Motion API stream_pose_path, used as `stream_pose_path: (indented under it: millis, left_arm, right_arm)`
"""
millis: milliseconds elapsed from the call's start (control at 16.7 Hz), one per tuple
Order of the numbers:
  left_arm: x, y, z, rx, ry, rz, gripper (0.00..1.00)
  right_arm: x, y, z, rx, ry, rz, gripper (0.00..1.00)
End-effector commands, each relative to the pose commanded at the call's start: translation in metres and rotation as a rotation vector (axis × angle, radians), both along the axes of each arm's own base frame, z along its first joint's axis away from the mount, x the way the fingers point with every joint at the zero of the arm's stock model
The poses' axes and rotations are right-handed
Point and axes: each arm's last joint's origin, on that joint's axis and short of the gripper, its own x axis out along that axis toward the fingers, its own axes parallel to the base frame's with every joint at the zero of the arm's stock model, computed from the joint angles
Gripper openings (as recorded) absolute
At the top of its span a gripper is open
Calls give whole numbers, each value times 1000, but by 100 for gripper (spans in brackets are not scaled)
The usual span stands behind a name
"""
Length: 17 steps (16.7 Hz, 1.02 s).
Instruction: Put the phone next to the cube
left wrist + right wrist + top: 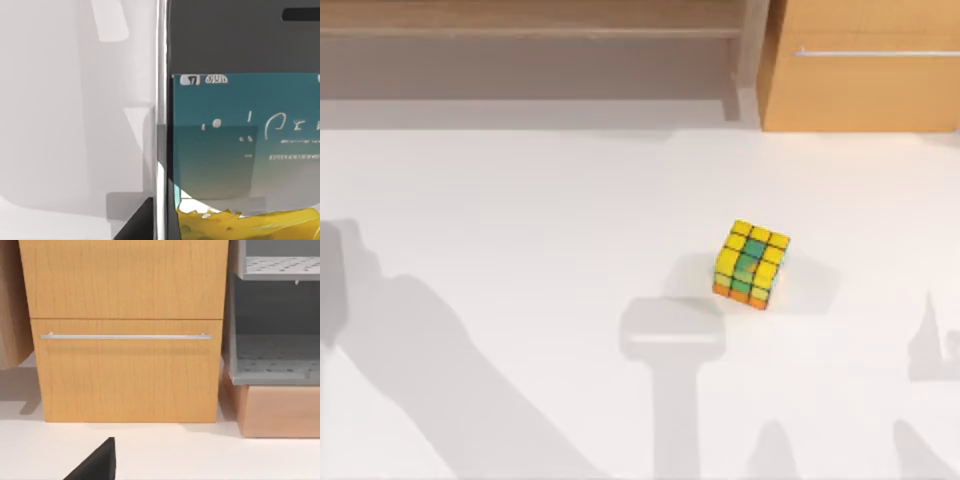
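Phone close up; cube tabletop.

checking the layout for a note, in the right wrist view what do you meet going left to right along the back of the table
Pale wooden panel at the edge → wooden cabinet with a drawer and metal handle bar → grey perforated shelves sitting on a light wooden base.

One cube sits on the one white bench. One phone shows close up in the left wrist view. At the back stands one wooden cabinet with one long metal handle, and beside it one grey rack with two perforated shelves.
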Motion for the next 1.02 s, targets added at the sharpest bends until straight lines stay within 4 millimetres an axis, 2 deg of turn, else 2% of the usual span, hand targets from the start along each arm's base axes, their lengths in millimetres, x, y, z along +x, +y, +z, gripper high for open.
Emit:
stream_pose_path:
  millis: [480,540,900,1020]
  left_arm:
    - [0,0,0,0,0,0,0]
    - [-1,-2,10,-15,-16,3,0]
    - [-1,-2,29,-15,-15,3,0]
    - [-1,-2,30,-15,-16,3,0]
  right_arm:
    - [0,0,0,0,0,0,100]
    - [0,0,0,0,0,0,100]
    - [0,0,0,0,0,0,100]
    - [0,0,0,0,0,0,100]
